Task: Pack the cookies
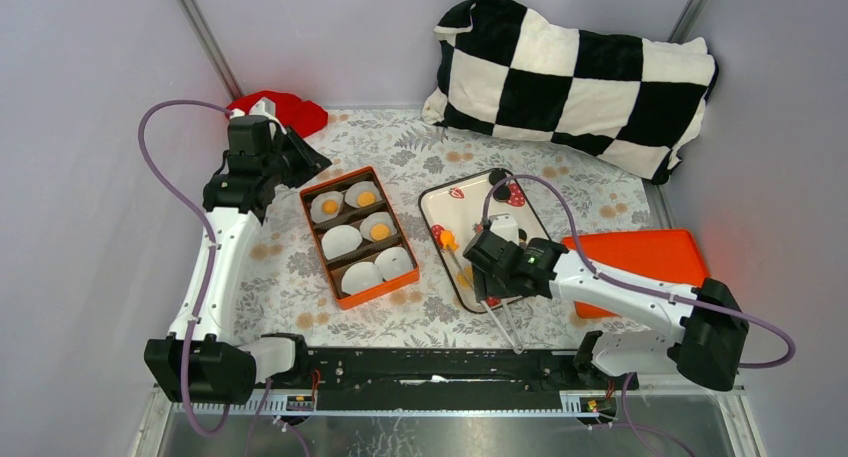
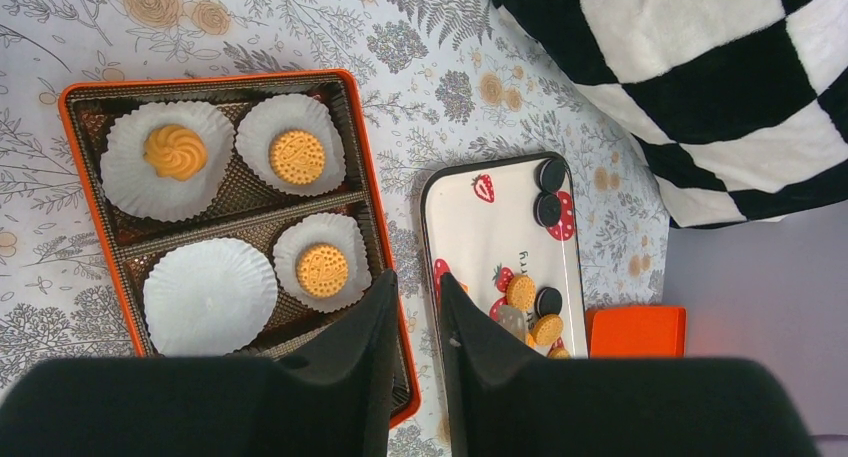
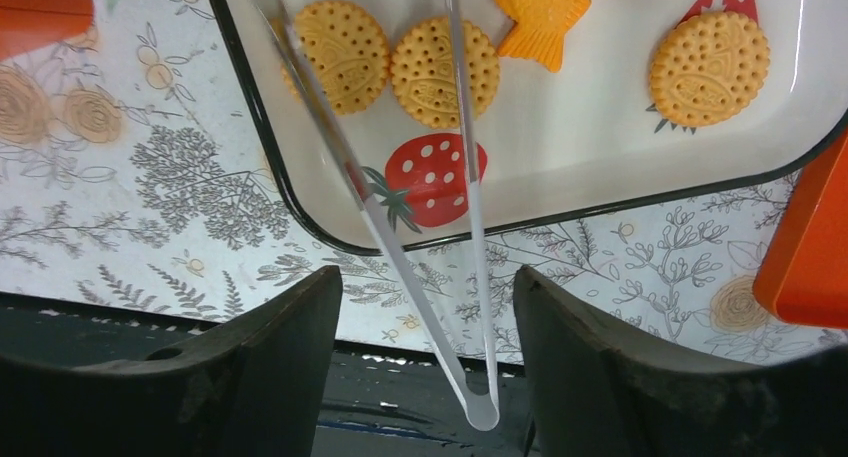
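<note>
Several cookies lie on the white strawberry tray (image 1: 440, 209): round golden ones (image 3: 445, 69), a fish-shaped orange piece (image 3: 540, 17) and black ones (image 2: 547, 209). The orange box (image 1: 345, 299) holds white paper cups; three hold cookies (image 2: 297, 156), the others are empty. Clear plastic tongs (image 3: 482, 412) lie from the tray over the table's near edge. My right gripper (image 1: 487, 282) is open low over the tray's near edge, its fingers (image 3: 300, 327) on either side of the tongs, not touching them. My left gripper (image 1: 310, 162) hovers high beyond the box, jaws nearly together, empty (image 2: 415, 277).
An orange lid (image 1: 640, 257) lies right of the tray, under the right arm. A black-and-white checked pillow (image 1: 580, 77) fills the back right. A red object (image 1: 290, 107) sits at the back left. A black rail (image 1: 440, 362) runs along the near edge.
</note>
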